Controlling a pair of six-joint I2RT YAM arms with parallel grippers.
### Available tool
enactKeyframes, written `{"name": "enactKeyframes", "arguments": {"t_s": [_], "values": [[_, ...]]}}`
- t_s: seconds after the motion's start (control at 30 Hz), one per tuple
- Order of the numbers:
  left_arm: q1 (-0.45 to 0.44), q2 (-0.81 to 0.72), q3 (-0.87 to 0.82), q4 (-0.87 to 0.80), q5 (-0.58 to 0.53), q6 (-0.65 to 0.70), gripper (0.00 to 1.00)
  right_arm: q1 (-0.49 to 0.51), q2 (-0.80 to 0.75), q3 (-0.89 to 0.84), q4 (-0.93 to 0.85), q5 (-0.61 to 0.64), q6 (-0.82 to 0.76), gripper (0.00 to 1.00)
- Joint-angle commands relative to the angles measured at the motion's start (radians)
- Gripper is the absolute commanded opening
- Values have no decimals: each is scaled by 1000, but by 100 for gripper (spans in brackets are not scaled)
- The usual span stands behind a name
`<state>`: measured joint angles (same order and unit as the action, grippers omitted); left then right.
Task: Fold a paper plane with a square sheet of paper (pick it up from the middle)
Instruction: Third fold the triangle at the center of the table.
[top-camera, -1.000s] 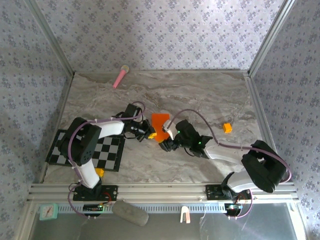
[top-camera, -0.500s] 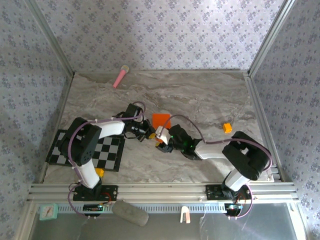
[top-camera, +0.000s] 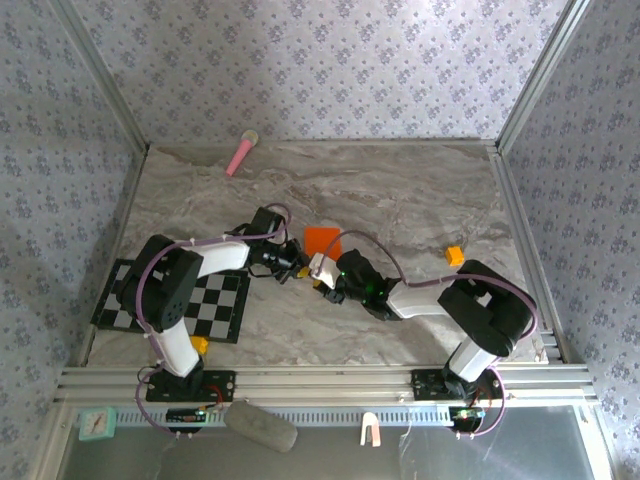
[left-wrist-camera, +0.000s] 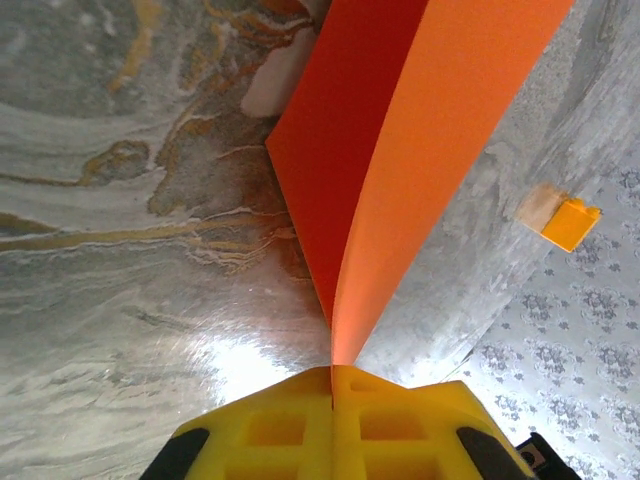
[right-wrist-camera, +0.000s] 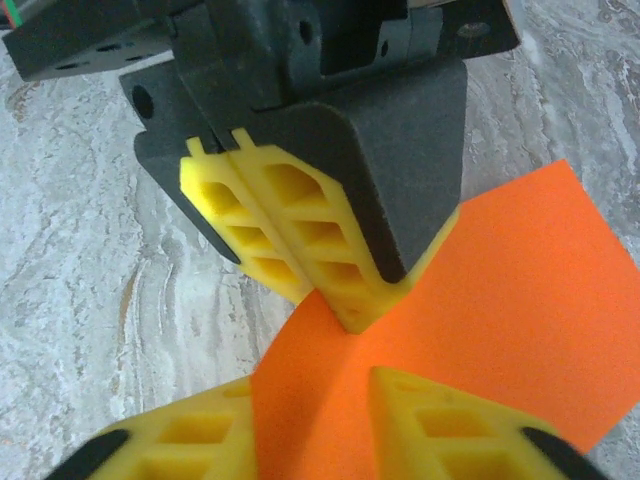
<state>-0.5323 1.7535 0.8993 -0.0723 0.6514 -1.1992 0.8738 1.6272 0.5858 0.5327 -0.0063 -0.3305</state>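
The square sheet of paper (top-camera: 322, 239), bright orange, stands bent up off the marble table between the two grippers. My left gripper (left-wrist-camera: 333, 375) is shut on one edge of it (left-wrist-camera: 400, 150); the sheet rises from the closed yellow jaws as a curved fold. My right gripper (right-wrist-camera: 312, 385) faces the left one closely, and the paper (right-wrist-camera: 500, 300) passes between its two yellow fingers, which still stand apart. The left gripper's fingers (right-wrist-camera: 300, 250) pinch the sheet just above. Seen from above, the left gripper (top-camera: 298, 268) and the right gripper (top-camera: 320, 275) meet at the sheet's near edge.
A pink stick (top-camera: 241, 152) lies at the back left. A small orange block (top-camera: 455, 255) sits to the right, also seen as the block (left-wrist-camera: 570, 222). The checkered mat (top-camera: 180, 300) lies at the left, with a yellow block (top-camera: 199, 345) by its near edge.
My right arm has swung left up to the left gripper and its jaws have narrowed around the paper. The left gripper has stayed in place, still shut on the sheet.
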Motion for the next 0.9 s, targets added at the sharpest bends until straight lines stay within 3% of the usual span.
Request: {"name": "enactKeyframes", "arguments": {"t_s": [0.0, 0.23, 0.4, 0.67, 0.87], "values": [[-4, -54, 37, -71, -31, 32, 10, 0, -15, -12, 13, 7, -8, 22], [51, -135, 81, -233, -129, 151, 32, -3, -44, -17, -33, -84, 11, 12], [89, -189, 97, -242, -148, 206, 42, -8, -62, -27, -59, -208, 67, 11], [54, -76, 158, -245, -124, 245, 42, -8, -44, -35, -47, -300, 168, 8], [31, 33, 218, -299, -169, 286, 32, -21, -29, -50, -1, -333, 268, 6]]}}
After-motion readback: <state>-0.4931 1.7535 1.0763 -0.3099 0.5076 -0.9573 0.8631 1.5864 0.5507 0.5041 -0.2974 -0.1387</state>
